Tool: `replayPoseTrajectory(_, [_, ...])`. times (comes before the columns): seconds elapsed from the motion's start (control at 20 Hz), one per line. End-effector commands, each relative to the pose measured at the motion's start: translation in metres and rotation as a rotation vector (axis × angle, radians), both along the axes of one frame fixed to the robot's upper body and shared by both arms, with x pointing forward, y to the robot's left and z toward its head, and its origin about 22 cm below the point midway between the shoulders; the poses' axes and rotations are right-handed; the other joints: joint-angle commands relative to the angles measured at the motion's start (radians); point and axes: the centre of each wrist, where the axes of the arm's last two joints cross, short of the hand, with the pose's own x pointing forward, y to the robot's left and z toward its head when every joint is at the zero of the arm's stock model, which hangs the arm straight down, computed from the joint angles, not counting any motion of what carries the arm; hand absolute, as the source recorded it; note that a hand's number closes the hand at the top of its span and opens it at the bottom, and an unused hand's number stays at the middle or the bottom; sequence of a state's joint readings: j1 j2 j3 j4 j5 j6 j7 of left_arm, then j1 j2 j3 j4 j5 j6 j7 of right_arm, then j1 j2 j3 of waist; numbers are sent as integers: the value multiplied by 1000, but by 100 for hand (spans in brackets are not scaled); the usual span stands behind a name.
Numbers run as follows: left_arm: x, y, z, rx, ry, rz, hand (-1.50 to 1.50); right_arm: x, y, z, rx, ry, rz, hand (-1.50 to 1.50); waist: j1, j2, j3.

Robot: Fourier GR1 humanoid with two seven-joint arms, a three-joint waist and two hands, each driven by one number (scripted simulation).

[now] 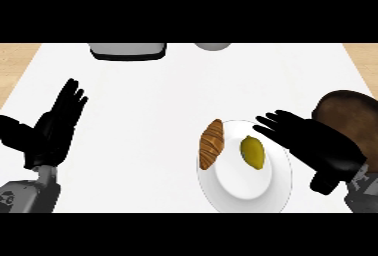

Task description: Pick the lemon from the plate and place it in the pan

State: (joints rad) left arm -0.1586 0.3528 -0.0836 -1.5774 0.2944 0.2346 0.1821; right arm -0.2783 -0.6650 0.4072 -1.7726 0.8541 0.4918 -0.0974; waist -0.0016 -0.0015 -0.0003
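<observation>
A yellow lemon [252, 152] lies on a white plate [244, 192] at the lower middle right of the counter. A brown croissant [211, 142] rests on the plate's left rim. My right hand [317, 145] hovers just right of the lemon, fingers straight and pointing left over the plate's right edge, holding nothing. Behind that hand, a dark brown pan [351, 112] sits at the right edge, partly hidden by it. My left hand [52, 127] rests open at the left, fingers up.
A grey and black appliance [127, 50] stands at the back edge, with a grey rounded object [212, 46] to its right. Wooden strips [15, 57] flank the white counter on both sides.
</observation>
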Motion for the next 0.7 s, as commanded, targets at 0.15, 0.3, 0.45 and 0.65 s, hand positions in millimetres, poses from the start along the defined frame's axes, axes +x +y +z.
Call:
replayPoseTrajectory(0.15, [11, -3, 0, 3, -7, -5, 0, -18, 29, -4, 47, -37, 9, -150, -1, 1, 0])
replayPoseTrajectory(0.3, [-1, 1, -7, 6, 6, -3, 0, -4, 52, -4, 11, -23, -5, -150, 6, 2, 0])
replayPoseTrajectory(0.45, [10, -6, 2, 6, -17, -12, 0, -2, 49, -16, -55, -1, -35, -150, 4, 2, 0])
replayPoseTrajectory(0.65, [-7, 5, -3, 5, -4, 5, 0, -10, 39, -50, -62, -20, -67, -150, 4, 1, 0])
